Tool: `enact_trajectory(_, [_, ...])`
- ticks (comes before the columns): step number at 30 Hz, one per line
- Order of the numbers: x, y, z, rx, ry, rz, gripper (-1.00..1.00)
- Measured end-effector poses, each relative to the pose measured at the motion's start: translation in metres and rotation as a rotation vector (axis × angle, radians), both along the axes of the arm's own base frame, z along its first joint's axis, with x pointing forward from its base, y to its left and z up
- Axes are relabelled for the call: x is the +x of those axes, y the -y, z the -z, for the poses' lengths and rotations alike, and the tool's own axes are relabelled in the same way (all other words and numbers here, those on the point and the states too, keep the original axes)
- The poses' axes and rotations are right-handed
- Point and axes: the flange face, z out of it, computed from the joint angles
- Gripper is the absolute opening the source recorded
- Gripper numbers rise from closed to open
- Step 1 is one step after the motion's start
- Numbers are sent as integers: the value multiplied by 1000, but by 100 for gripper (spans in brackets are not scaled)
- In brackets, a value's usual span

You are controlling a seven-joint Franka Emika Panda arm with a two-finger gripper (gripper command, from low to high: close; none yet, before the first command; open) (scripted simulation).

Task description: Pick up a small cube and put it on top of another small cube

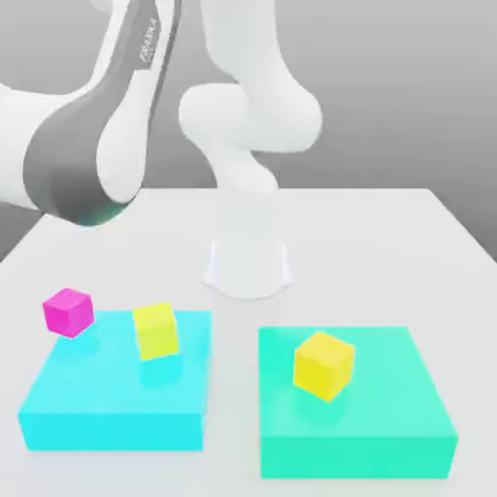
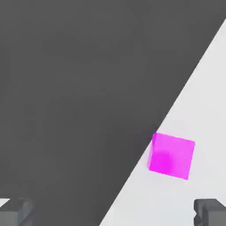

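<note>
A small magenta cube (image 1: 68,312) is at the exterior view's left, by the far corner of the cyan block (image 1: 107,413). A lime-yellow cube (image 1: 155,330) rests on that cyan block. A yellow cube (image 1: 323,364) rests on the teal block (image 1: 388,427) at the exterior view's right. In the hand view another magenta cube (image 2: 171,156) lies by the white table's edge, some way ahead of my gripper (image 2: 114,214). Its two dark fingertips (image 2: 15,212) stand wide apart, open, with nothing between them.
The arm's white base (image 1: 248,267) stands at the middle of the white table (image 1: 388,252), behind the two blocks. The arm's grey and white links (image 1: 87,146) reach up over the exterior view's left. Dark floor (image 2: 66,88) lies beyond the table's edge.
</note>
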Motion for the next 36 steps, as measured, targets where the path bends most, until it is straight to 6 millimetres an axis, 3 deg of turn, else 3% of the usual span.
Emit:
enact_trajectory(3, [-13, 23, 54, 38, -54, 101, 0])
enact_trajectory(7, [-17, 30, 122, 49, -70, 132, 0])
enact_trajectory(8, [-17, 30, 132, 49, -71, 133, -100])
enact_trajectory(14, [-17, 30, 137, 49, -69, 134, -100])
enact_trajectory(16, [-17, 31, 120, 50, -70, 134, -100])
enact_trajectory(18, [-17, 31, 91, 50, -70, 134, -100])
enact_trajectory(20, [-28, 33, 67, 49, -70, 165, -100])
enact_trajectory(28, [-114, 41, 2, 47, -68, 409, -100])
enact_trajectory(36, [-211, 30, -38, 57, -59, 673, -100])
